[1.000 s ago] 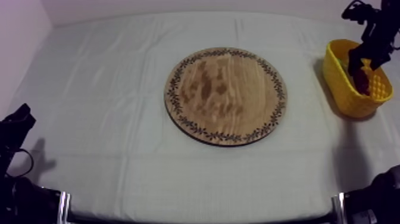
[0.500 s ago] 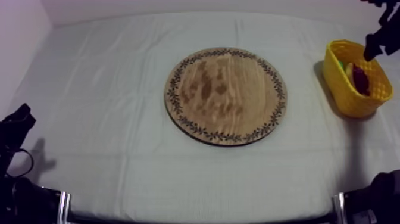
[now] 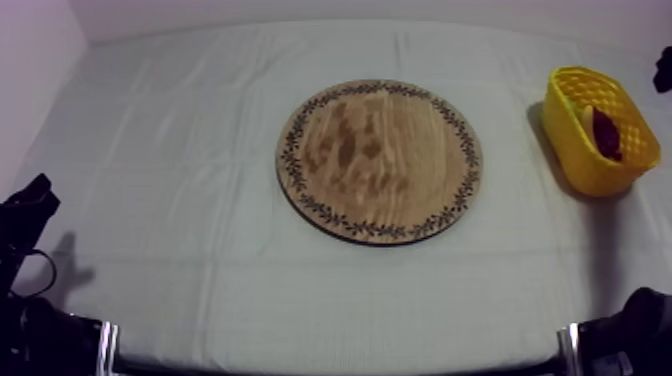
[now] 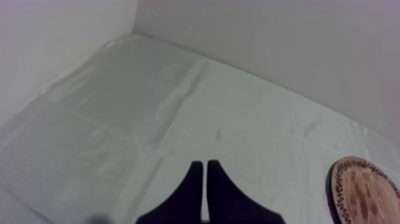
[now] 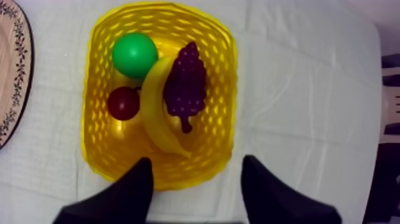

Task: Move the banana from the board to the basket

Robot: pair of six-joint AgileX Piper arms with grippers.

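the curved yellow toy banana (image 5: pixel 156 104) lay inside the yellow plastic lattice basket (image 5: pixel 229 65), running lengthwise down its middle, with the purple bunch of toy grapes (image 5: pixel 186 83) pressed against one flank, a small red fruit (image 5: pixel 123 103) touching the other, and a round green toy fruit (image 5: pixel 134 55) at its upper end. in the top view the basket stood at about 3 o'clock from the round wooden board with a patterned rim (image 3: pixel 380 160), well apart from it, and the board itself carried nothing, so the task looked complete. the right claw (image 5: pixel 199 164) hung above the near rim of the basket with its two fingers spread wide and nothing between them. the left claw (image 4: pixel 205 165) sat at about 8 o'clock on the table under a grey-white cloth (image 3: pixel 170 150), its fingers pressed together into a narrow wedge, holding nothing. the banana looked like light, stiff moulded plastic with a smooth skin, likely to slide or twist if pinched near a tapering tip. the safer hold would be across the thick middle of the curve, fingers straddling its short width. wedged between its neighbours as it was, a regrasp would probably nudge the grapes.
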